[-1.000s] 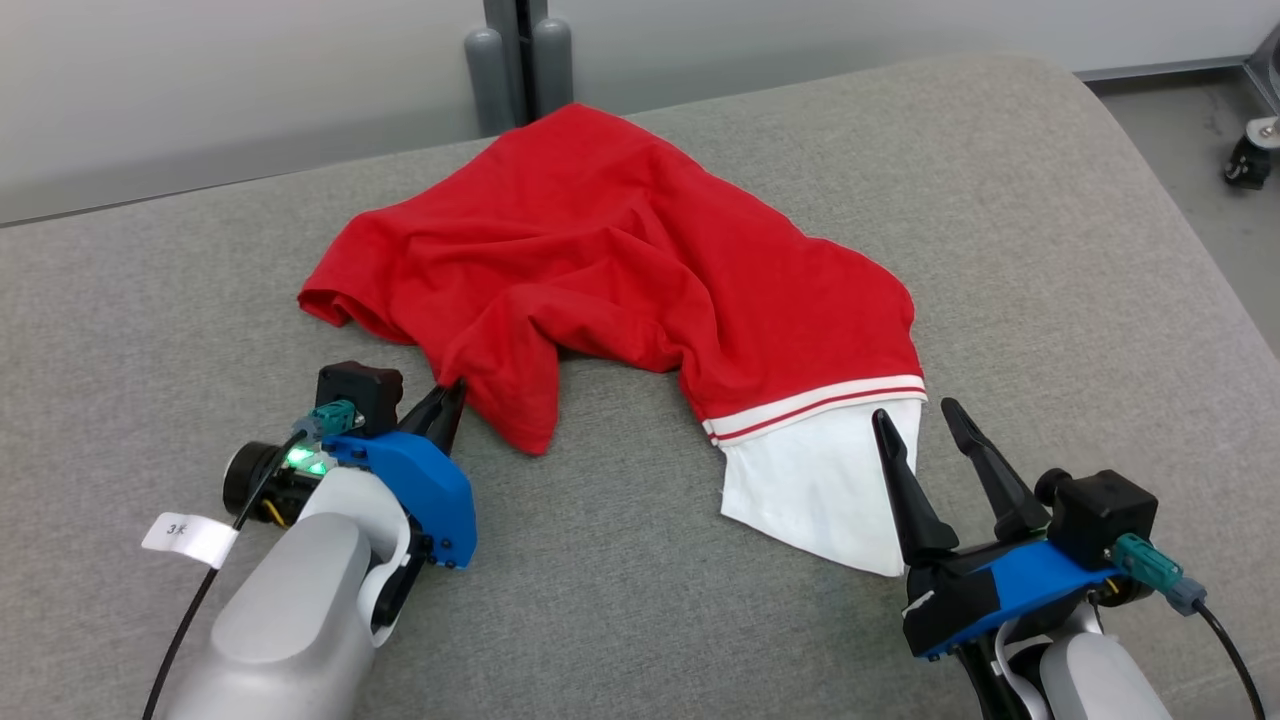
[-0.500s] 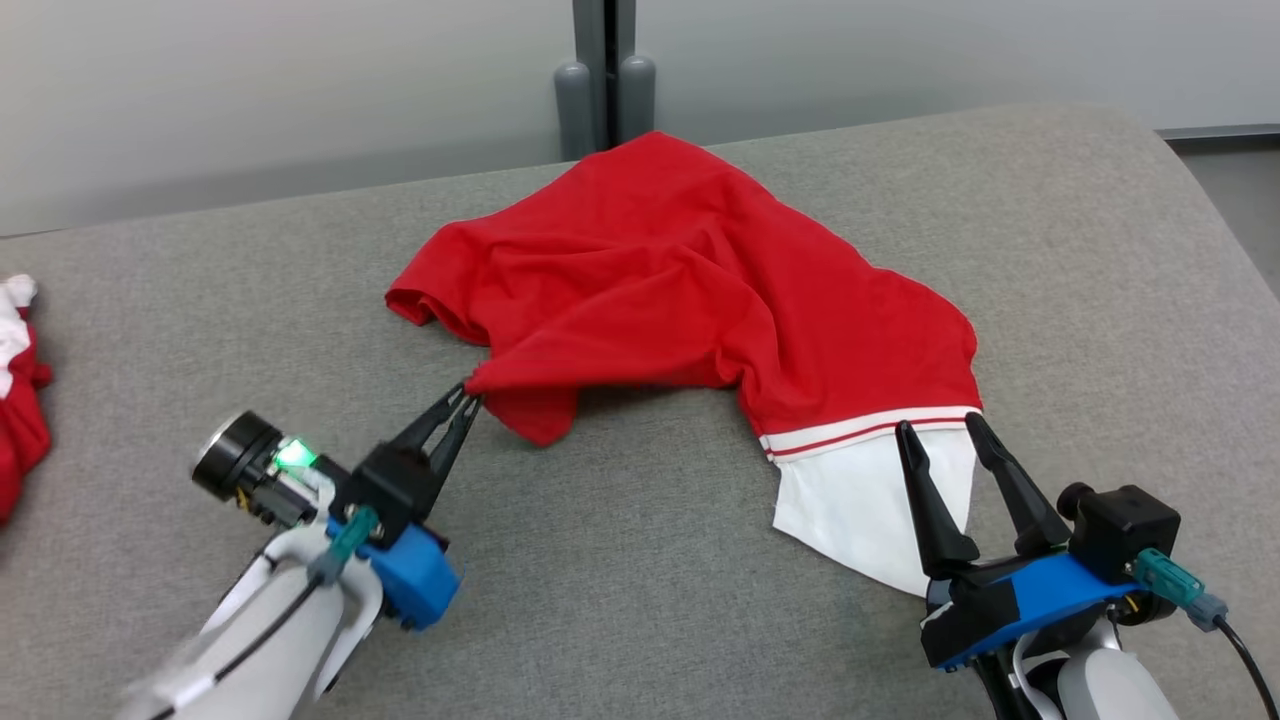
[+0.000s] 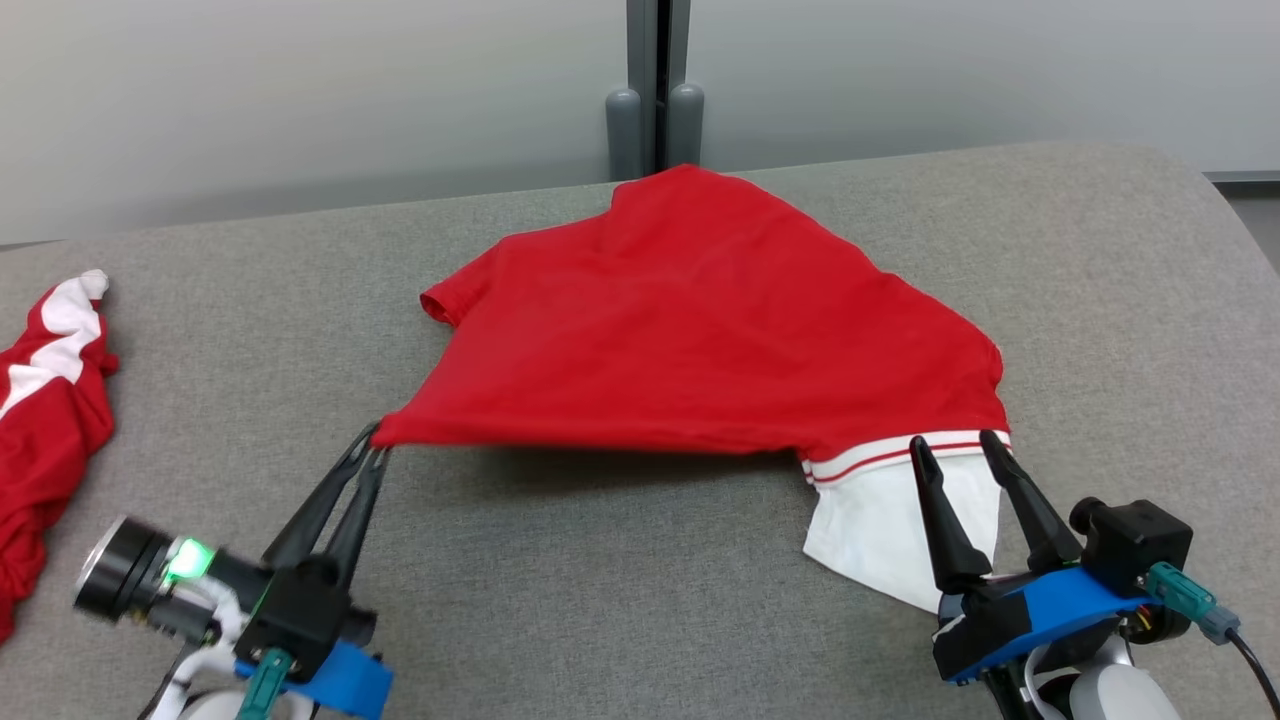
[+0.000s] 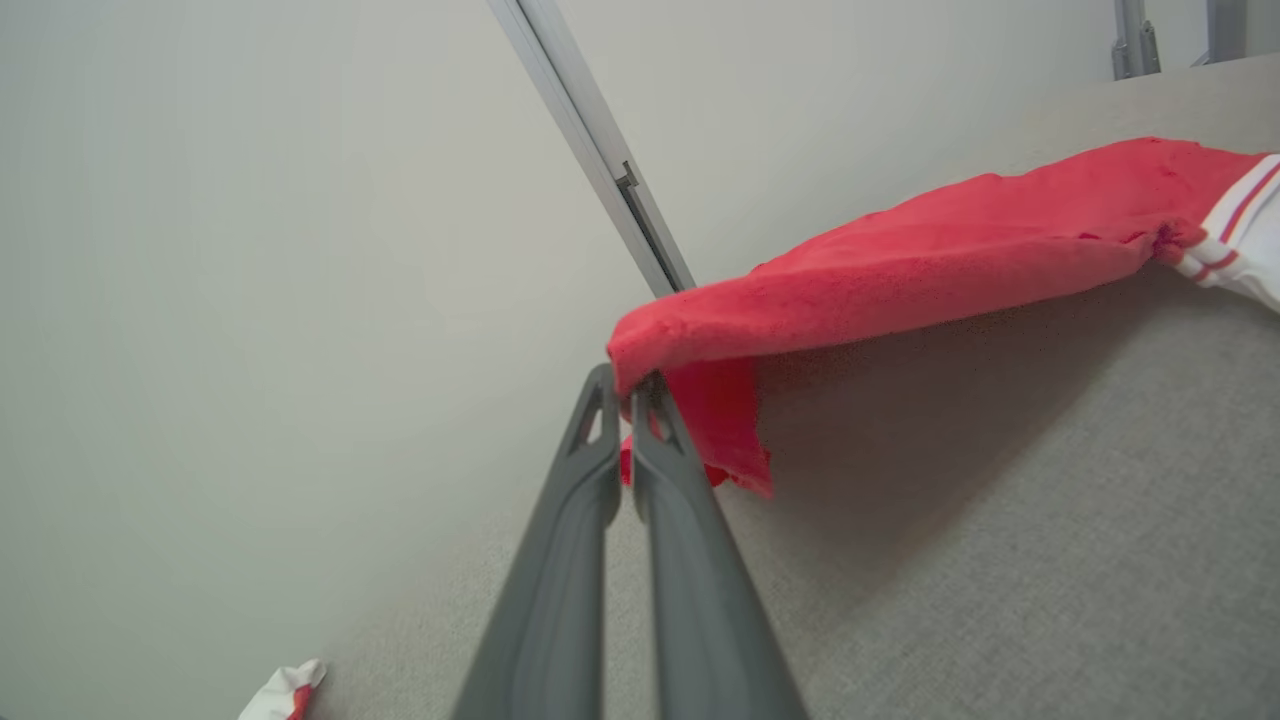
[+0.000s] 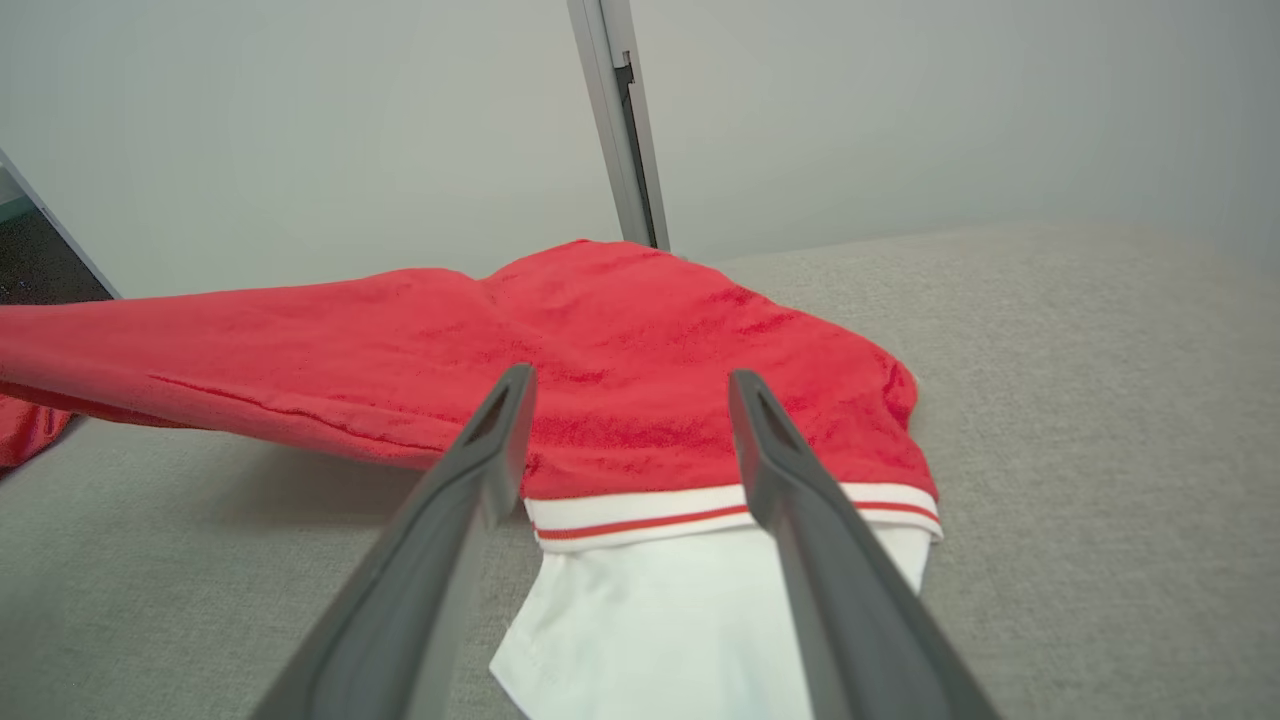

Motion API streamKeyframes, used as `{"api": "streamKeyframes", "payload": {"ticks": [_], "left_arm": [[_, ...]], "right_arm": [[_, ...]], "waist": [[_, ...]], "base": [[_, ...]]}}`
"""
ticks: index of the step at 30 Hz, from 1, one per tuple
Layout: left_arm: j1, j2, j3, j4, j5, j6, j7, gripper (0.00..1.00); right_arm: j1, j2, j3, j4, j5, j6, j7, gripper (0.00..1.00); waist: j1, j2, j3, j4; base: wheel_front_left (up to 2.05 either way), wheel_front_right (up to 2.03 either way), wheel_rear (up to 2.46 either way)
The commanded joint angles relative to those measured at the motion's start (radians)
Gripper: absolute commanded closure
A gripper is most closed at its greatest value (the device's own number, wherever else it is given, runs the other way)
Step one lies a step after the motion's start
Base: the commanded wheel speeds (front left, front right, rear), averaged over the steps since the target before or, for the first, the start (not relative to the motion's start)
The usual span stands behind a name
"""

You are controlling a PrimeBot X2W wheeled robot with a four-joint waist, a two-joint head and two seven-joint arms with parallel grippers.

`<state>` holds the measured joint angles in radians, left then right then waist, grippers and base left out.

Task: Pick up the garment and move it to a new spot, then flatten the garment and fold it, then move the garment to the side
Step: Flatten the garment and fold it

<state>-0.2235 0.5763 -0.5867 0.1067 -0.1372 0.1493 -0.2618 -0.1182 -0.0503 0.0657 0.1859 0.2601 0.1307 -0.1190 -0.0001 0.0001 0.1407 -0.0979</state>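
Note:
A red garment (image 3: pixel 720 330) with a white, red-striped band and a white panel lies on the grey cushioned surface (image 3: pixel 600 580). My left gripper (image 3: pixel 372 455) is shut on the garment's near-left corner and holds it stretched taut above the surface. In the left wrist view the left gripper (image 4: pixel 628 385) pinches the red edge (image 4: pixel 900 270), with a flap hanging below. My right gripper (image 3: pixel 958 442) stands open over the white panel (image 3: pixel 880 530); in the right wrist view its open fingertips (image 5: pixel 510 400) hover above the striped band (image 5: pixel 640 515), apart from the cloth.
Another red and white garment (image 3: pixel 45 420) lies crumpled at the far left of the surface; its tip (image 4: pixel 285 690) shows in the left wrist view. A grey wall with a metal post (image 3: pixel 655 90) stands behind the surface. The surface's rounded right edge (image 3: pixel 1230 230) drops off.
My left gripper has pulled the garment's corner leftward and toward me, stretching the crumpled cloth smooth. The head camera has turned left, bringing the other garment into view. The right gripper stays open.

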Motion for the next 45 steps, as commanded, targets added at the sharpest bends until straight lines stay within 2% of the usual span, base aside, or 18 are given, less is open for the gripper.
{"api": "streamKeyframes", "payload": {"ticks": [1,5,6,7,8,9,13,19,24,27,30,36,41,45], "left_arm": [[0.029,0.006,0.011,0.002,-0.002,0.012,-0.004,1.00],[0.098,-0.004,0.055,0.038,-0.031,0.040,-0.004,1.00],[0.114,-0.012,0.063,0.050,-0.038,0.041,-0.005,0.93],[0.127,-0.021,0.073,0.071,-0.050,0.043,-0.004,0.55],[0.133,-0.032,0.083,0.082,-0.058,0.044,-0.005,0.10],[0.134,-0.044,0.090,0.087,-0.062,0.042,-0.005,0.00],[0.170,-0.090,0.141,0.104,-0.096,0.045,-0.005,0.00],[0.224,-0.181,0.273,0.035,-0.158,0.046,-0.005,0.00],[0.247,-0.247,0.351,-0.016,-0.189,0.015,-0.005,0.00],[0.235,-0.281,0.375,-0.019,-0.217,-0.024,-0.005,0.00],[0.215,-0.301,0.387,0.000,-0.245,-0.061,-0.005,0.00],[0.203,-0.332,0.400,0.059,-0.285,-0.101,-0.005,0.00],[0.199,-0.337,0.390,0.137,-0.295,-0.111,0.012,0.00],[0.197,-0.337,0.388,0.170,-0.301,-0.113,0.014,0.00]], "right_arm": [[0.006,0.000,0.002,-0.002,0.005,0.000,0.003,0.00],[0.009,-0.001,0.002,-0.003,0.006,0.000,0.004,0.00],[0.010,-0.001,0.001,-0.003,0.006,0.000,0.005,0.00],[0.010,-0.001,0.001,-0.004,0.007,0.000,0.007,0.00],[0.010,-0.001,0.002,-0.004,0.008,0.000,0.008,0.00],[0.009,-0.001,0.001,-0.004,0.009,0.000,0.009,0.00],[0.009,0.000,-0.007,-0.008,0.007,0.000,0.011,0.00],[0.032,-0.001,-0.063,-0.012,0.006,0.000,0.015,0.00],[0.062,-0.001,-0.116,-0.023,0.006,0.000,0.029,0.00],[0.077,-0.001,-0.140,-0.028,0.011,0.000,0.045,0.00],[0.094,-0.001,-0.157,-0.032,0.011,0.000,0.066,0.00],[0.116,-0.001,-0.157,-0.038,-0.023,0.000,0.112,0.00],[0.132,-0.001,-0.160,-0.040,-0.063,0.000,0.143,0.00],[0.144,-0.001,-0.166,-0.042,-0.050,0.000,0.156,0.00]], "waist": [[0.0001,-0.0001,-0.002,0.001],[0.0001,-0.0001,-0.006,0.010],[0.0001,-0.0001,-0.006,0.012],[0.0001,-0.0001,-0.007,0.015],[0.0001,-0.0001,-0.007,0.017],[0.0001,-0.0001,-0.007,0.019],[0.0001,-0.0001,-0.008,0.028],[0.0001,-0.0001,-0.024,0.056],[0.0001,-0.0001,-0.044,0.080],[0.0001,-0.0001,-0.057,0.088],[0.0001,-0.0001,-0.071,0.091],[0.0001,-0.0001,-0.105,0.080],[0.0001,-0.0001,-0.131,0.072],[0.0001,-0.0001,-0.139,0.067]], "base": [[0.00,0.00,0.00],[0.00,0.00,0.00],[0.00,0.00,0.00],[0.00,0.00,0.00],[0.00,0.00,0.00],[0.00,0.00,0.00],[0.00,0.00,0.00],[0.00,0.00,0.00],[0.00,0.00,0.00],[0.00,0.00,0.00],[0.00,0.00,0.00],[0.00,0.00,0.00],[0.00,0.00,0.00],[0.00,0.00,0.00]]}}
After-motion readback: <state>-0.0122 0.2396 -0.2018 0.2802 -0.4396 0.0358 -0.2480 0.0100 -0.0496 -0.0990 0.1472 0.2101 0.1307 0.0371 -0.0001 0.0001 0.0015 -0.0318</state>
